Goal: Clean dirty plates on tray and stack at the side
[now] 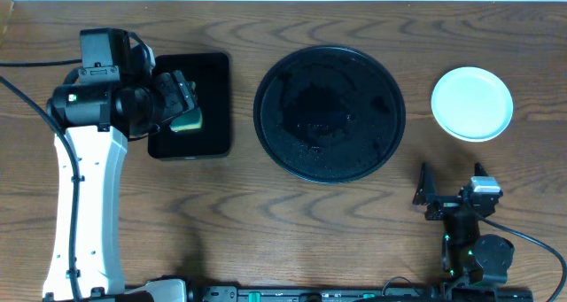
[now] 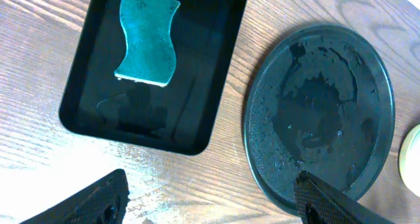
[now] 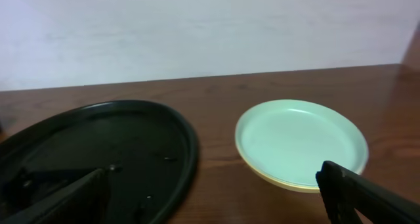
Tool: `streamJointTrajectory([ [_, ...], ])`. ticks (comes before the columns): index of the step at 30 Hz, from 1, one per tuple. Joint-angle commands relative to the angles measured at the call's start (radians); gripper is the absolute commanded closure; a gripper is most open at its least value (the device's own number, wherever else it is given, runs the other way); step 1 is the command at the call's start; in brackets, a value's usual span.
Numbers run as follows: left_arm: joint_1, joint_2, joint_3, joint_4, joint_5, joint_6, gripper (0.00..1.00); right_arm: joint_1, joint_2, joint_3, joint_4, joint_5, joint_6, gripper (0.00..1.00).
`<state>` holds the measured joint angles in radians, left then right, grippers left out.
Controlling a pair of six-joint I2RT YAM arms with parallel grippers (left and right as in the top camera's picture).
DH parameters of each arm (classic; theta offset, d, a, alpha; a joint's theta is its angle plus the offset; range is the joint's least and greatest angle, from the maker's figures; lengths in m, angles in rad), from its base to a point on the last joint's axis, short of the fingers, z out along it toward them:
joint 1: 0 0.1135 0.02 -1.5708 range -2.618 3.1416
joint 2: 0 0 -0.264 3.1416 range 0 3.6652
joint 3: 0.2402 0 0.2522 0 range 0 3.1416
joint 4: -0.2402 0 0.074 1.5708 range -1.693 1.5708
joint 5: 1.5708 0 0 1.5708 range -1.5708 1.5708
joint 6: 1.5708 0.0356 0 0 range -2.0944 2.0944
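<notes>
Round black tray (image 1: 330,113): 1. Rectangular black tray (image 1: 215,116): 1. Sponge (image 2: 147,37): 1. Plates (image 3: 298,142): 2 discernible, stacked. End effectors: 2, namely left end effector (image 2: 210,199) and right end effector (image 3: 213,196).

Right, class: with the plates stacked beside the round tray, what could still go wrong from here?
The open right gripper sits near the plates; a careless swing might knock the stack.
The tray looks wet, so moving it may drip water onto the table.
The open left gripper hovers above the small tray with the sponge and might snag it.
</notes>
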<state>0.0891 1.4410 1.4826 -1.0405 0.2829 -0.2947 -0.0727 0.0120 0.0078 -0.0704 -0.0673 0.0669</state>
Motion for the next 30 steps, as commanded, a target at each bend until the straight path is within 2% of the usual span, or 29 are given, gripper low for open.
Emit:
streamJointTrajectory([
  [1, 0.003, 0.004, 0.007, -0.002, 0.001, -0.005, 0.19, -0.014, -0.006, -0.001, -0.009, 0.048, -0.013, 0.01],
  [26, 0.003, 0.004, 0.007, -0.003, -0.002, -0.005, 0.19, -0.014, -0.006, -0.002, -0.005, 0.040, -0.013, 0.01],
  [30, 0.005, 0.004, 0.007, -0.041, -0.099, -0.005, 0.19, -0.014, -0.006, -0.002, -0.004, 0.040, -0.013, 0.01],
])
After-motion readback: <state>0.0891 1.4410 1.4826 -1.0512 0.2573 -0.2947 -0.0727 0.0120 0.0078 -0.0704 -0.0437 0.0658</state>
